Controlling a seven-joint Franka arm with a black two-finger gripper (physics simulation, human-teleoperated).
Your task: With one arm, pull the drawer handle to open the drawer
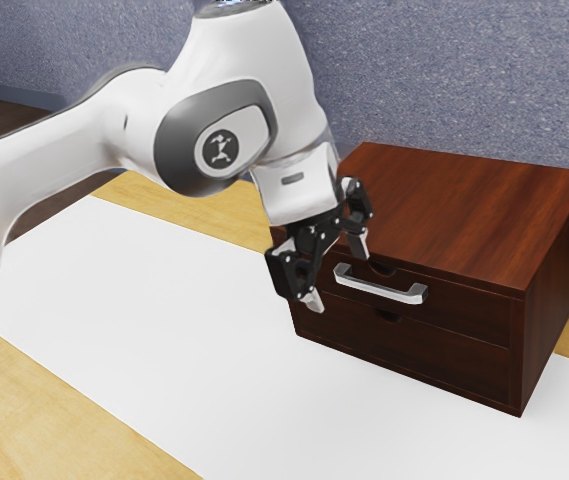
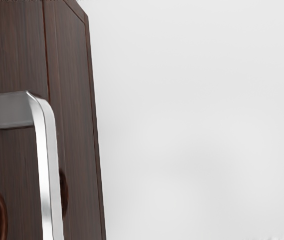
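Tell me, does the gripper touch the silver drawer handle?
Apart. In the exterior view the open gripper straddles one end of the drawer handle; a gap shows between each fingertip and the metal.

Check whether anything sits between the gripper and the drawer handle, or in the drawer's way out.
Nothing visible does. The open gripper sits at the silver handle's end nearest the arm, and nothing stands on the white surface before the upper drawer.

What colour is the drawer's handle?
Brushed silver-grey: the handle shows best in the wrist view.
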